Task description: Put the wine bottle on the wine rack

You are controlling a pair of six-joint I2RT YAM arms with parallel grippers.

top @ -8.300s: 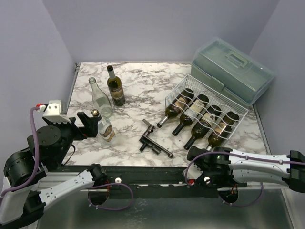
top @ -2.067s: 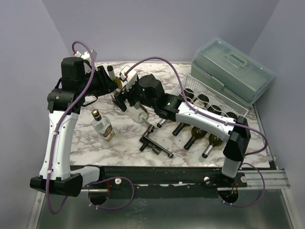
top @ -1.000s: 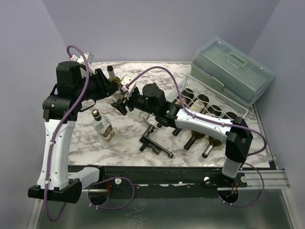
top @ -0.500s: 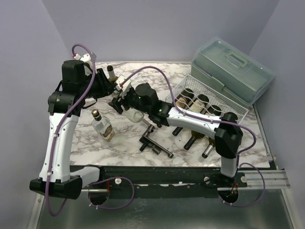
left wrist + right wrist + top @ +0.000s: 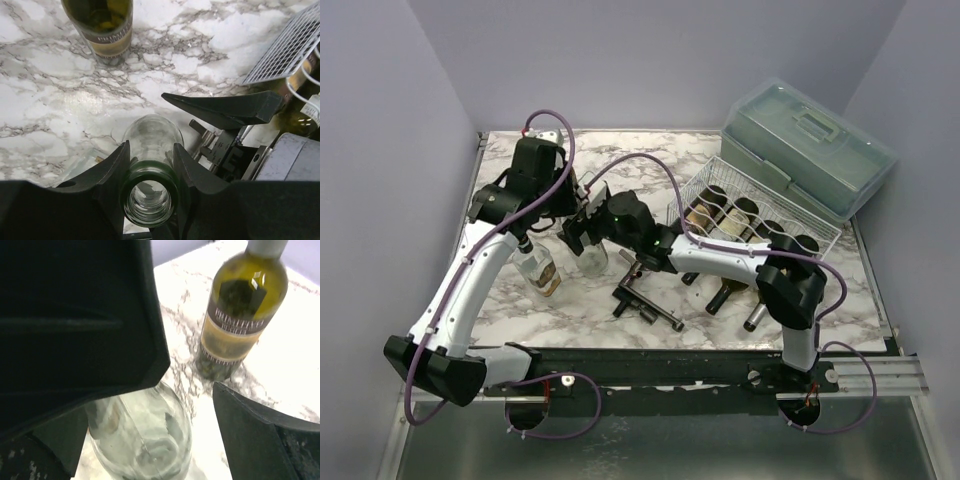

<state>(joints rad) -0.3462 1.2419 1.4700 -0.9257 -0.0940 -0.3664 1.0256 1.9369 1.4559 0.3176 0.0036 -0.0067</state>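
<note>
**A:** Where is the clear bottle (image 5: 151, 145)?

**B:** Left of centre on the tabletop (image 5: 650, 170), neck up, well short of the wine rack (image 5: 292, 47). I can't tell whether its base rests on the marble or hangs just above it.

**A:** Who has it?

**B:** The left gripper (image 5: 150, 146). Its fingers are drawn in against the neck on both sides, just under the lip. The right gripper (image 5: 190, 376) is spread wide with its fingers either side of the belly, and the one seen from the left wrist stands clear of the glass.

**A:** That's new?

**B:** Yes. Half a second ago the left arm was higher and further left, and the right gripper had the bottle tilted. Now the left arm has swung down over the neck and the bottle sits nearer and more upright. I read it as a hand-over, or a re-grip.

**A:** And around it?

**B:** A green bottle (image 5: 102, 30) stands just behind it and a small bottle (image 5: 540, 272) is near its left. A metal tool (image 5: 648, 305) lies between it and the rack. Four dark bottles (image 5: 740, 215) already fill the cradles, with the lidded box (image 5: 810, 140) beyond.

**A:** So what's left?

**B:** Most of it. The bottle must still cross to the rack, and finding it a resting place looks awkward.
</note>
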